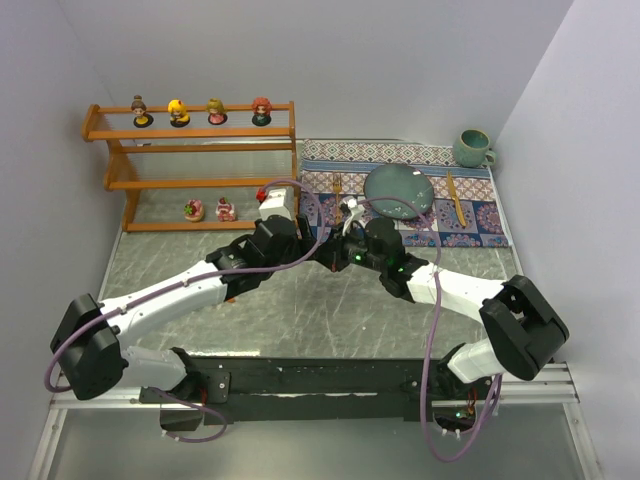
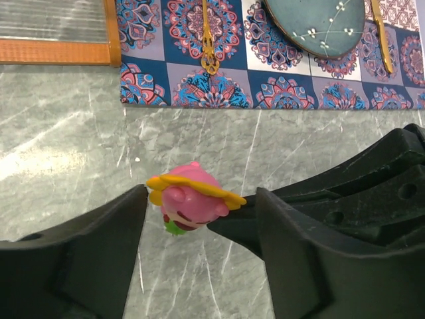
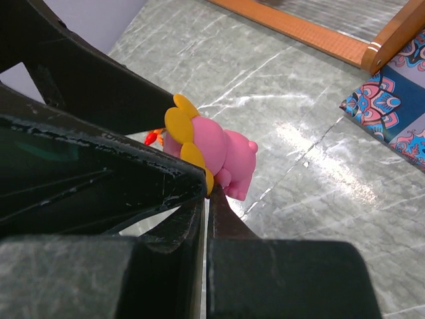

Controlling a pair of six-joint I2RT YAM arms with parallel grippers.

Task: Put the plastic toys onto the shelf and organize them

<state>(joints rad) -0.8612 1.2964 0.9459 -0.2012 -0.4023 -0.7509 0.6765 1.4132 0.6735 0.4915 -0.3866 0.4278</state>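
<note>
while the two arms meet over the middle of the worktop (image 1: 330, 320), a pink toy (image 2: 192, 199) with a yellow rim sits between the fingers (image 2: 99, 252) of the left end effector (image 2: 201, 193). this end effector is open a little wider than the toy. one finger touches, or almost touches, the yellow rim, and the other is just beside the toy, not touching it. in the gap on that side is the tip of the right end effector (image 3: 209, 193). its two fingers are pressed nearly together and pinch the edge of the yellow rim, so the toy is held tilted above the worktop.

ahead of the left end effector lies the patterned placemat (image 2: 153, 80), with a plate (image 2: 319, 26) and a gold fork (image 2: 206, 33) on it. the shelf (image 1: 200, 183) stands ahead and to the left of this end effector, well apart from it. four dolls (image 1: 179, 113) stand in a row on its top tier, and two pink toys (image 1: 194, 210) sit on its bottom tier.
</note>
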